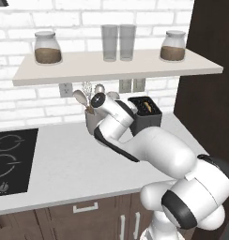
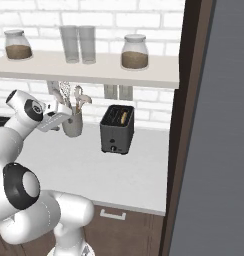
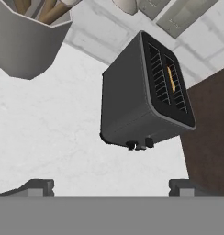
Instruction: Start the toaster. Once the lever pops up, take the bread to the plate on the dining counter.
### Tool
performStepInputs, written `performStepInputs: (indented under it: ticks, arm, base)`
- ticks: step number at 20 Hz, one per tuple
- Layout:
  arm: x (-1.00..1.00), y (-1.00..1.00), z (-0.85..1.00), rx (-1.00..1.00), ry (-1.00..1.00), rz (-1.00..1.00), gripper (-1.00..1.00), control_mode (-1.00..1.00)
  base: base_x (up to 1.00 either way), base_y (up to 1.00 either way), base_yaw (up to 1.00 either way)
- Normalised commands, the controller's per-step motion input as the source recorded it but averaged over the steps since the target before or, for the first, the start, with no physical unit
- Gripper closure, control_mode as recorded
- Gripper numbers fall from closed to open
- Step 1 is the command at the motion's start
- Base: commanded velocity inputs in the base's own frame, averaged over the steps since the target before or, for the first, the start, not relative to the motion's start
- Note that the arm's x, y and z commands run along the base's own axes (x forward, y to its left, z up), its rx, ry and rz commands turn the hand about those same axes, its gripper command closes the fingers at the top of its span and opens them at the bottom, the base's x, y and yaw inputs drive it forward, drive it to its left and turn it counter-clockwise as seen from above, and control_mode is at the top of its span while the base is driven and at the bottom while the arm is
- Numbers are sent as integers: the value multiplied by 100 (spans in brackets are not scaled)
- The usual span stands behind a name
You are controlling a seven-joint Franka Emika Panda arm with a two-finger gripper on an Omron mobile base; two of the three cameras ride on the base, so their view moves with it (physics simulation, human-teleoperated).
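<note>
The black toaster (image 3: 132, 101) stands on the pale worktop against the brick wall, with the bread (image 3: 170, 79) sunk in one slot as a thin golden edge. Small dark tabs (image 3: 131, 145) stick out low on its narrow face; I cannot tell which of them is the lever. My gripper (image 3: 111, 188) is open and holds nothing, hovering over the worktop short of that face. In the right base view the toaster (image 2: 117, 130) shows its narrow face and the bread (image 2: 124, 118), with my hand (image 2: 54, 120) to its left. The plate and dining counter are out of view.
A grey utensil holder (image 2: 72, 125) with spoons and a whisk stands left of the toaster, close to my hand. A black hob (image 1: 8, 161) lies at the far left. A shelf (image 1: 116, 65) with jars and glasses hangs overhead. A dark cabinet wall (image 1: 205, 93) bounds the right.
</note>
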Motion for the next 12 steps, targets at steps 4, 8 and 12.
performStepInputs:
  ticks: [4,8,12]
  arm:
    - [0,0,0,0,0,0,-100,-100]
    - [0,0,0,0,0,0,-100,-100]
    - [0,0,0,0,0,0,-100,-100]
  base:
    - [0,0,0]
    - [0,0,0]
    - [0,0,0]
